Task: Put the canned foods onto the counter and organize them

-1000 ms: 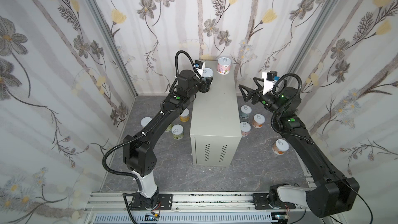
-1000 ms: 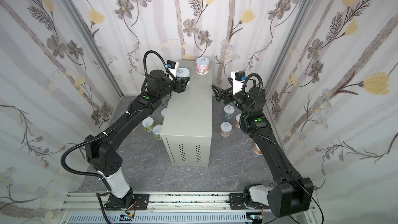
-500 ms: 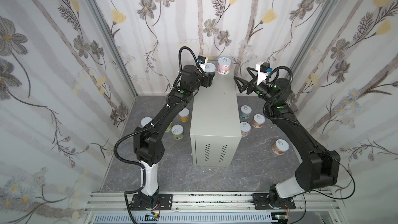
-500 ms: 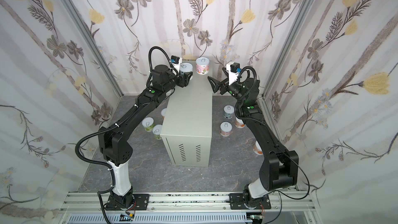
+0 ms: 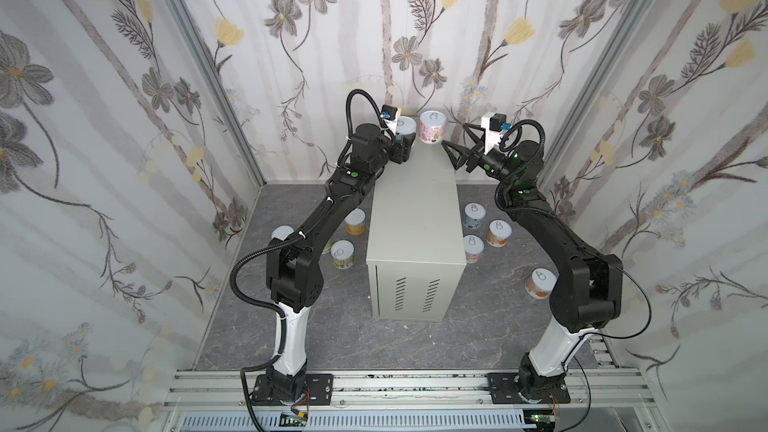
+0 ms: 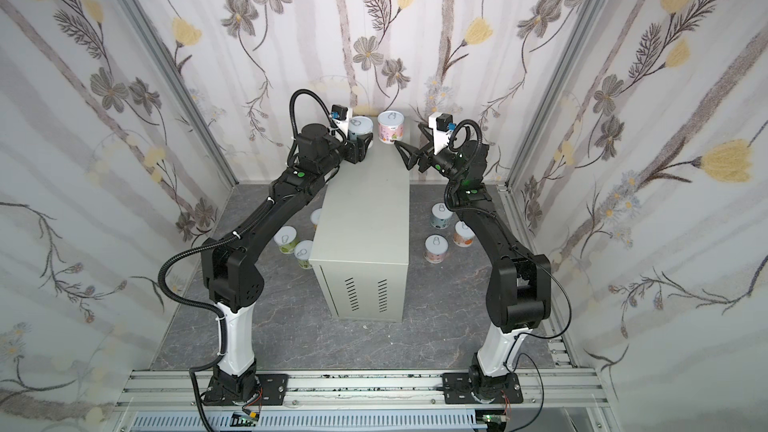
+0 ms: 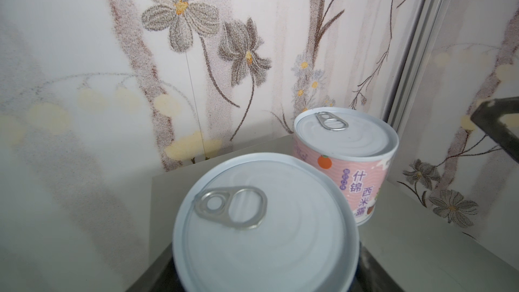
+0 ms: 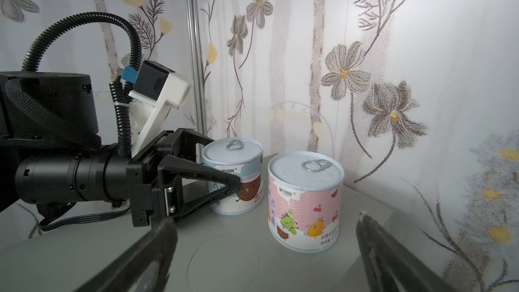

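Nearest the camera, both arms rise from a metal rail (image 5: 382, 384). Beyond it the dark marbled floor (image 5: 332, 338) carries the grey cabinet (image 5: 413, 292), its slotted face turned this way. On the floor to the cabinet's left stand four cans (image 5: 343, 254), two partly hidden by the left arm. To its right stand four more cans (image 5: 473, 248), one of them apart from the rest and nearer the rail. Farther back lies the cabinet's flat top, the surface (image 6: 365, 218). At its far end, close to the flowered wall (image 5: 374, 35), a pale blue can (image 8: 236, 153) and a pink can (image 8: 306, 200) stand upright just beside each other, not touching. The left gripper (image 8: 224, 161) is closed on the pale blue can, one finger on each side of its label, and the can's base sits on the surface. The right gripper (image 5: 455, 135) hangs at the surface's right edge, just beside the pink can without touching it, its jaws spread wide and holding nothing.
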